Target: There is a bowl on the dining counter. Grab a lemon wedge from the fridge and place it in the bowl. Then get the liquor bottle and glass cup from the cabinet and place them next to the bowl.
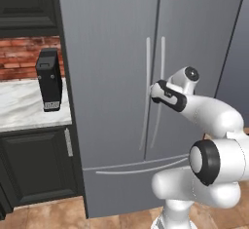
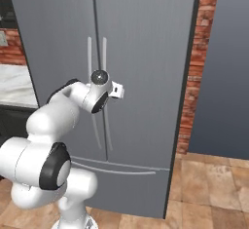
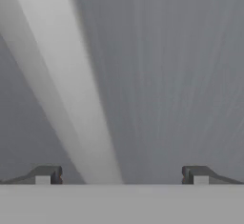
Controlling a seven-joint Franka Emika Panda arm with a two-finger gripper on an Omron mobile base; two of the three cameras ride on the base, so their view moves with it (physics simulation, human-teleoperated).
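While your arm reaches forward at mid-height, the gripper (image 3: 121,175) sits right up against the fridge (image 1: 112,52), whose two upper doors are shut. Jaws stand wide apart and empty; in the hand view the two fingertips (image 3: 47,174) flank a pale handle (image 3: 71,85) that runs slantwise between them, nearer the left tip, with no contact visible. From the left base view your wrist covers only part of the pair of long curved handles (image 1: 148,77) at the door seam. Left of the fridge, a black box-shaped appliance (image 1: 49,79) stands on a marble worktop (image 1: 19,104) against brick wall (image 1: 22,55).
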